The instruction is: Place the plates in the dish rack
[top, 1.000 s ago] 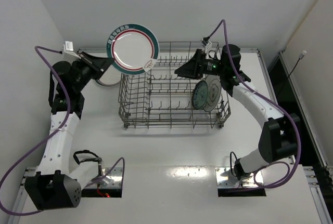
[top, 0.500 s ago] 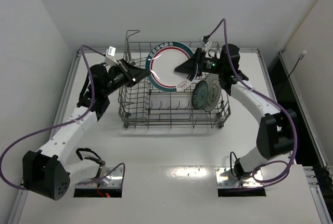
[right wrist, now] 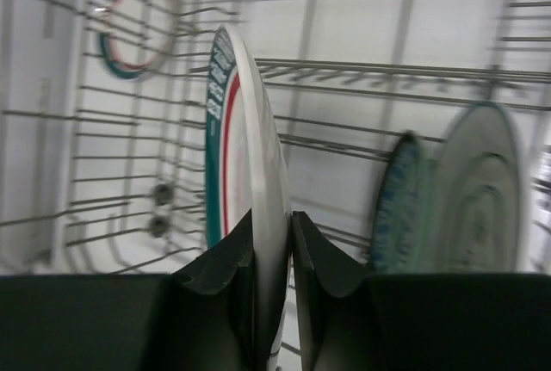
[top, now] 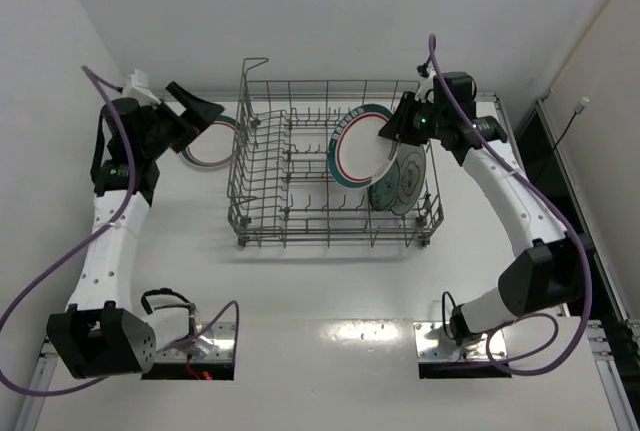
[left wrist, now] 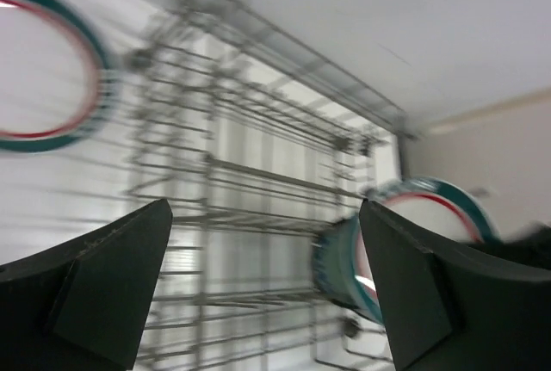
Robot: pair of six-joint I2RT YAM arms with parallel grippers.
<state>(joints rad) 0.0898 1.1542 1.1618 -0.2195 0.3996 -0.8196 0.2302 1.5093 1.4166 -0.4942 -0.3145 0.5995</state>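
My right gripper point(top: 392, 133) point(right wrist: 274, 238) is shut on the rim of a white plate with a teal-and-red band point(top: 355, 148) point(right wrist: 244, 156). That plate is held tilted in the air above the dish rack point(top: 330, 236) point(right wrist: 387, 70). Just to its right stand the blue patterned plate point(top: 384, 185) point(right wrist: 399, 207) and the grey-ringed white plate point(top: 409, 177) point(right wrist: 478, 190). My left gripper point(top: 204, 115) point(left wrist: 267, 289) is open and empty, left of the rack. Below it a second banded plate point(top: 208, 148) point(left wrist: 43, 70) lies flat on the table. The left wrist view is blurred.
The rack's tall wire loop point(top: 255, 69) rises at its back left corner, close to my left gripper. A white wall runs behind the table. The table's right edge point(top: 515, 141) lies just beyond my right arm.
The banded plate passed from my left gripper to my right. The left jaws opened and that arm drew back left. The right jaws closed on the plate, which now hangs a little lower above the rack.
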